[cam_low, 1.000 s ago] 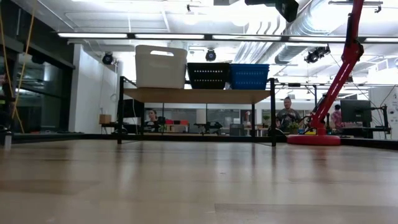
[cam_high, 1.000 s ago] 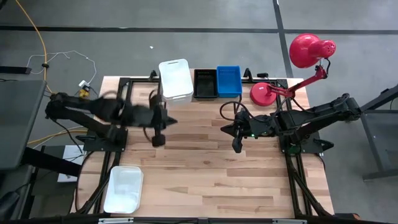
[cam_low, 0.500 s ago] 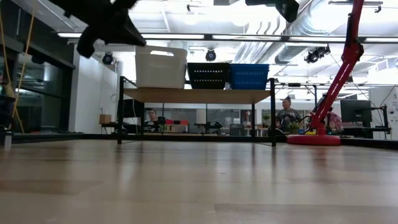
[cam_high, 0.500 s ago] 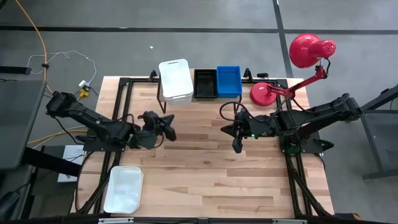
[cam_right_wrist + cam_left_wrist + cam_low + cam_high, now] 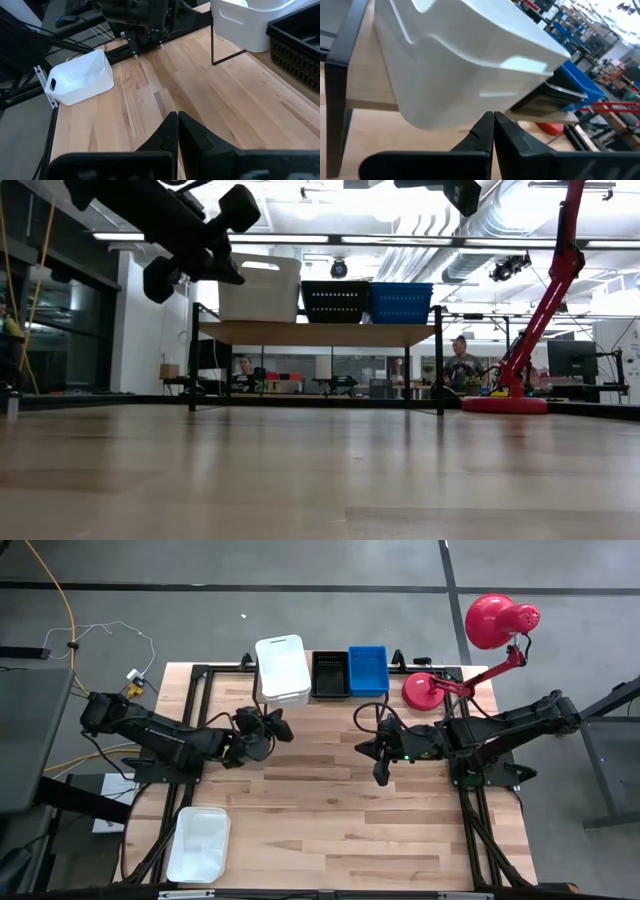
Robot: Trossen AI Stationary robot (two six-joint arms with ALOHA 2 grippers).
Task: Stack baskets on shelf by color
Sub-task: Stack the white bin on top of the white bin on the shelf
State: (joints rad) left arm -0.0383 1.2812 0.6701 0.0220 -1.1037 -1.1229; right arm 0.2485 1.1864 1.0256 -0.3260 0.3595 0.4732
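On the shelf (image 5: 330,698) at twelve o'clock sat a white basket (image 5: 282,668), a black one (image 5: 330,674) and a blue one (image 5: 368,670); a loose white basket (image 5: 198,844) lay at seven o'clock on the tabletop (image 5: 340,810). It looked light, stiff and slick, best gripped by its rim. The left pincer (image 5: 272,727) and right pincer (image 5: 379,776) were both closed, holding nothing.

It was a robotics lab: exposed ceiling ducts (image 5: 470,225), strip lights, and desks with monitors (image 5: 572,360) behind the table (image 5: 320,470).
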